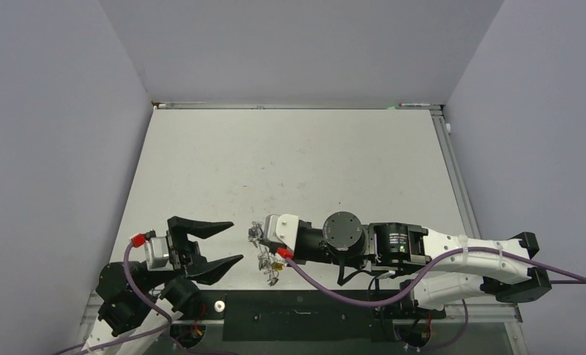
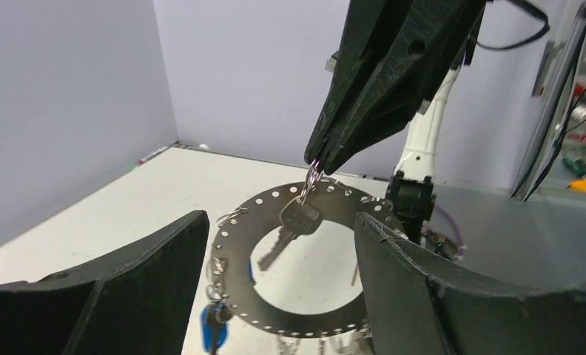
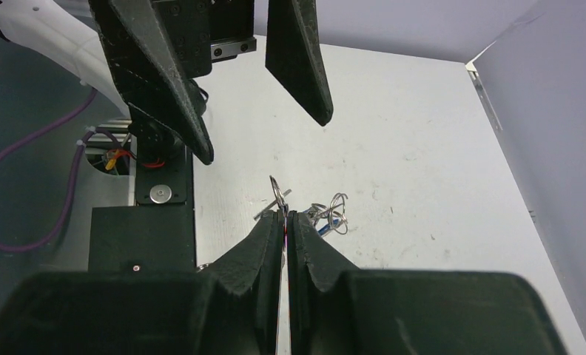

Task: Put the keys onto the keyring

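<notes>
My right gripper [image 1: 254,235] [image 3: 285,214] is shut on a small loop at the top rim of the keyring [image 2: 238,296], a flat silvery disc with holes that hangs off the table. A plain silver key [image 2: 294,229] dangles from that loop across the ring's opening. A blue-headed key [image 2: 214,325] hangs at the ring's lower left, and a yellow one [image 1: 275,260] shows from above. My left gripper [image 1: 234,242] [image 2: 281,218] stands open facing the ring, one finger on each side and touching nothing.
The white table [image 1: 290,163] runs back to grey walls on three sides. A black base plate [image 1: 297,314] lies along the near edge between the arm mounts. The right arm [image 1: 393,248] lies across the near right of the table.
</notes>
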You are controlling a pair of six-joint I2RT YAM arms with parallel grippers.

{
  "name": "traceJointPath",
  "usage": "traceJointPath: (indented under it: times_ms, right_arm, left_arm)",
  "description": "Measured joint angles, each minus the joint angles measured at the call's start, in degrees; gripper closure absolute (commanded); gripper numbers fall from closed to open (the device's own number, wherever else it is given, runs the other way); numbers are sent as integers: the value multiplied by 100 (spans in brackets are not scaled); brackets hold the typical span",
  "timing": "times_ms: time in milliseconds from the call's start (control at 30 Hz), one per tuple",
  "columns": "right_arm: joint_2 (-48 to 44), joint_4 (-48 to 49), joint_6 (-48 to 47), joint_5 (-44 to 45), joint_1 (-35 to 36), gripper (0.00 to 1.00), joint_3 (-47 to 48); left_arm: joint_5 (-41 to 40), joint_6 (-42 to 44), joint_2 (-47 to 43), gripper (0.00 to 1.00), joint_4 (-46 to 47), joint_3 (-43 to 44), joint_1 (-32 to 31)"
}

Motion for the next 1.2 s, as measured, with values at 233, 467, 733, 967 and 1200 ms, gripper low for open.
traceJointPath:
  times_ms: [233,467,733,967,1200]
  right_arm:
    - [-101,-133,-13,-103,-15,95,-114]
    - [-127,-173,13,-175,-15,95,-273]
    - [-216,-160,26,-214,-22,95,-404]
    - [-249,-138,28,-256,-35,95,-407]
    - [-321,-74,33,-374,-52,95,-501]
  left_arm:
    - [551,1550,0,40,-24,-131,0]
    - [1237,2229,457,56,369,-181,0]
    - [1633,2544,997,67,463,-179,0]
    - [1735,2618,1088,69,713,-179,0]
    - [1902,2516,1204,70,951,-184,-11]
